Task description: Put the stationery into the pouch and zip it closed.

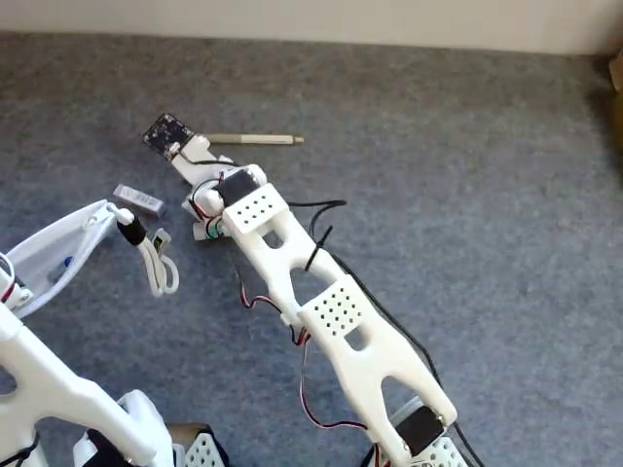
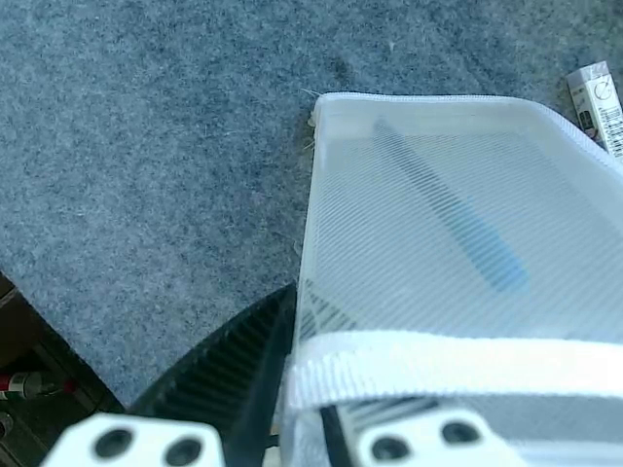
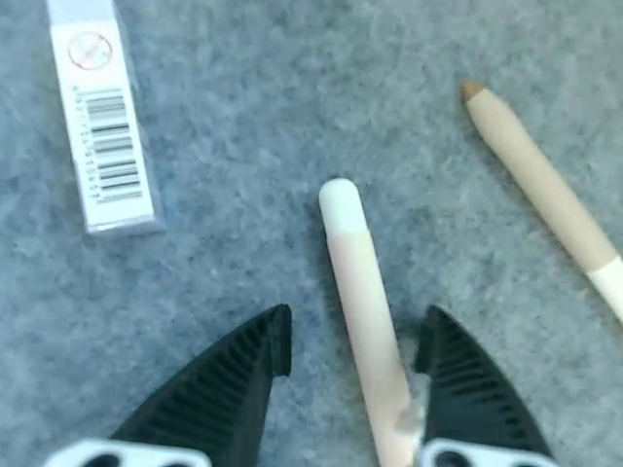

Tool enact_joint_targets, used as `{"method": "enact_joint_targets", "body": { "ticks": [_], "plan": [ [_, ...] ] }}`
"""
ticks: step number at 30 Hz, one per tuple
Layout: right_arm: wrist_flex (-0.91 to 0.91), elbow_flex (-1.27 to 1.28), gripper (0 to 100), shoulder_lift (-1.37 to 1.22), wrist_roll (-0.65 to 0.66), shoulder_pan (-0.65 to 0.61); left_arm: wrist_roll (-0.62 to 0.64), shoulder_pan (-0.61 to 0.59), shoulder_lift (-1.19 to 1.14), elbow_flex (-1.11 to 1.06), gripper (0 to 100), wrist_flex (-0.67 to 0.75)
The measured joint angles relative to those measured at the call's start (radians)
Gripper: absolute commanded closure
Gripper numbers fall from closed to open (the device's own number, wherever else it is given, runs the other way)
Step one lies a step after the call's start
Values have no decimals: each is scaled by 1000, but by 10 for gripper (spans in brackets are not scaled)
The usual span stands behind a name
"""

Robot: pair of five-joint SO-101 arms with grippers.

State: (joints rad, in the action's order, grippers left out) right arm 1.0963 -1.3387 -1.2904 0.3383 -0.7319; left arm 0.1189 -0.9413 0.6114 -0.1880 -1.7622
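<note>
Holding the mesh pouch [image 2: 389, 292] by its white webbing edge, my left gripper [image 2: 302, 389] sits clamped shut at the near left of the grey carpet [image 1: 467, 195]. A blue pen [image 2: 477, 243] already lies inside behind the mesh. Just right of the pouch a white looped cord [image 1: 161, 270] trails on the carpet; it seems to run from the pouch's corner, though I cannot be sure. A little farther out lies a small barcoded packet [image 3: 102, 126], between the pouch and my right gripper [image 3: 357, 321]. That gripper is low over the far left-centre of the carpet with its jaws spread. A pale stick pen [image 3: 355, 282] lies between them, touching one jaw and leaving a gap to the other. I judge the step in hand to be picking up this pen. To do it well I would shift sideways so the pen sits midway between the jaws, settle the tips onto the carpet, then close slowly so the round barrel does not roll out. Farthest off, just right of the gripper, lies a beige pencil [image 3: 540, 195]. It is near enough that I should lift straight up before swinging back toward the pouch.
</note>
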Motion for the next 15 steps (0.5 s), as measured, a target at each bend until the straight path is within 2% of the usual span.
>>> {"method": "enact_joint_targets", "body": {
  "ticks": [7, 15],
  "plan": [
    [89, -5, 974, 3, 94, 2, 0, 0, 0, 0, 993, 0],
    [238, -21, 974, 9, 103, 14, 0, 0, 0, 0, 993, 0]
  ]
}}
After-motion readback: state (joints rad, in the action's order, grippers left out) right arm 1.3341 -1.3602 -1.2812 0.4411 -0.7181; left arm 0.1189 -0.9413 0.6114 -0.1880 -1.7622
